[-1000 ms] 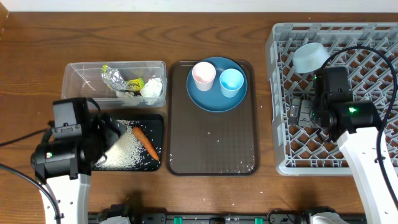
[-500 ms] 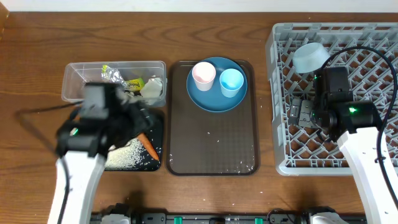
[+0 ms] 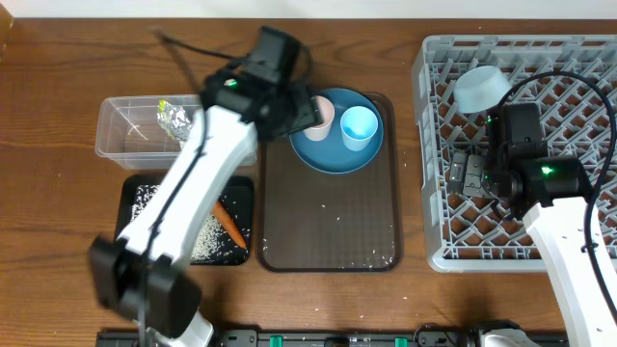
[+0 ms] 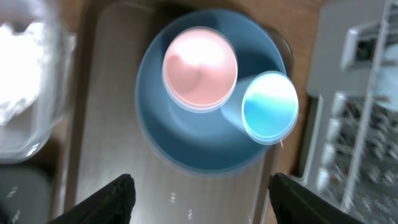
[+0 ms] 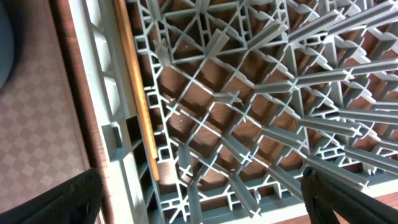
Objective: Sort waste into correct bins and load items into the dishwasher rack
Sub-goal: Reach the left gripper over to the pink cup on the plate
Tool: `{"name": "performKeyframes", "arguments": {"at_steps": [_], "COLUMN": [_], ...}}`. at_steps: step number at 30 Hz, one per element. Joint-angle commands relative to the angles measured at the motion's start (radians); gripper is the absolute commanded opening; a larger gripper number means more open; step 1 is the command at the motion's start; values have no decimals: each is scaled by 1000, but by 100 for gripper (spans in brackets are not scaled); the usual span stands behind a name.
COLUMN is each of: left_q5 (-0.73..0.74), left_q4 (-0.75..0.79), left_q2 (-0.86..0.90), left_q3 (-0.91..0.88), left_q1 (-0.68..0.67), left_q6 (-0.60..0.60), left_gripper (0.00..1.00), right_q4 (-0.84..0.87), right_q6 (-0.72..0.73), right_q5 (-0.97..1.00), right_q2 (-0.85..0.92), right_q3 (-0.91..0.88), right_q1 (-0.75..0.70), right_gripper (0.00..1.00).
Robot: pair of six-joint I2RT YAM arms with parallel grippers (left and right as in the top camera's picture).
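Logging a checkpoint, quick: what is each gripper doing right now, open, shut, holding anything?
Left gripper: open, empty, above the dark-blue plate.
Right gripper: open, empty, above the rack.

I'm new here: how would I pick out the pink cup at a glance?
Find the brown serving tray in the middle of the table. At its far end lies a round dark-blue plate carrying two cups side by side. Of the two, the pink cup stands nearer the clear tub; the other is a light-blue cup.
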Motion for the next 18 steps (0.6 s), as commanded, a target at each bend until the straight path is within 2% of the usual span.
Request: {"name": "performKeyframes", "arguments": {"at_steps": [1, 5, 14, 18], "left_q5": [-101, -108, -120, -153], "left_q4": [43, 105, 185, 185], "left_q2": [86, 152, 262, 287], "left_q3": [13, 13, 13, 13], "left_q1": [-12, -3, 0, 0], "left_q6": [-3, -21, -25, -25], "left_gripper": [72, 66, 66, 61], "right_q4": [2, 2, 2, 2], "right_q6": [9, 9, 9, 9], "right_q5": [8, 8, 8, 8], "right_q2": [-3, -3, -3, -3], "right_q3": [14, 14, 14, 14], "right_q1": [-7, -7, -7, -7], "right_gripper": [99, 99, 99, 99]}}
